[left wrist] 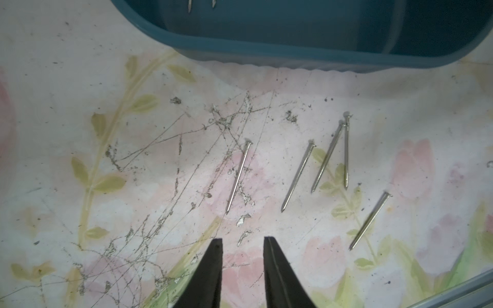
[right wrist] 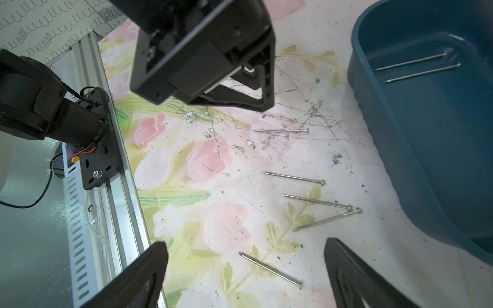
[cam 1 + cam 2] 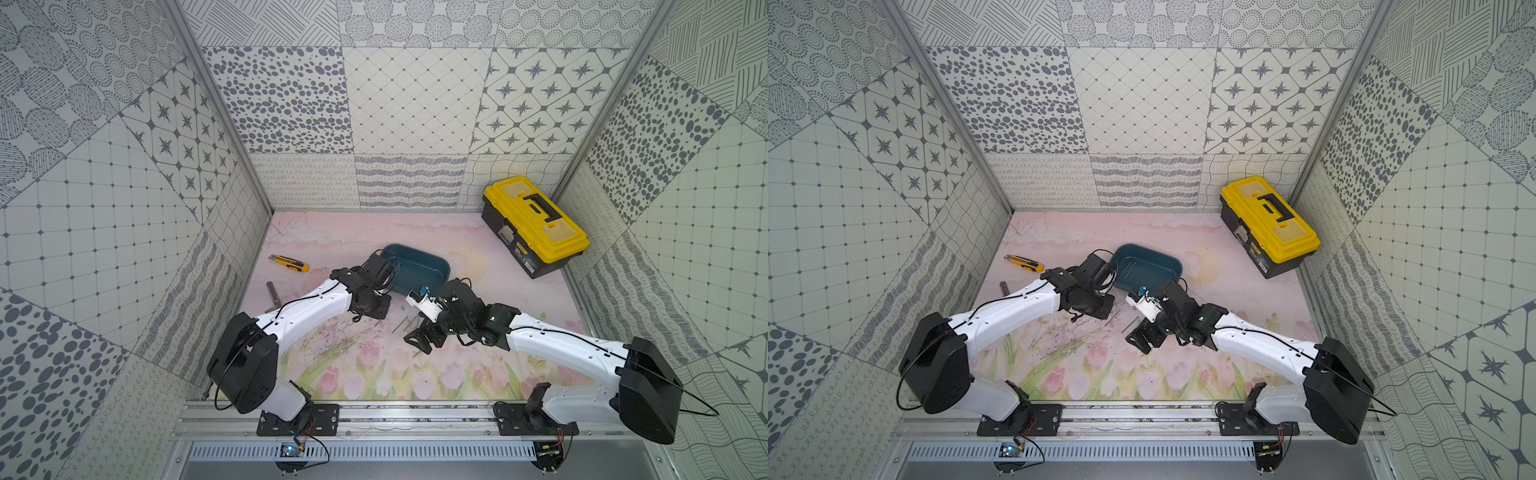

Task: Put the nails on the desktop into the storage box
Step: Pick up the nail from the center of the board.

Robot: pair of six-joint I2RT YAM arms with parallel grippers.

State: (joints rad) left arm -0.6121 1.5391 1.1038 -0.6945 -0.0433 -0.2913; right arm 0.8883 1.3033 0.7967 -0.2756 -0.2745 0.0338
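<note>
Both top views: bright, even, diffuse light from overhead, with only faint soft shadows on the pale pink tulip-printed desktop beneath the arms; the wide-angle lens splays the grey-patterned wall panels outward toward the frame edges. Left wrist view: slightly hazy and washed out, pinks near white, rim of the dark teal plastic storage box soft. Right wrist view: crisper, the thin grey metal nails catch bright glints, and the black fingers of the right gripper are soft at close range.
</note>
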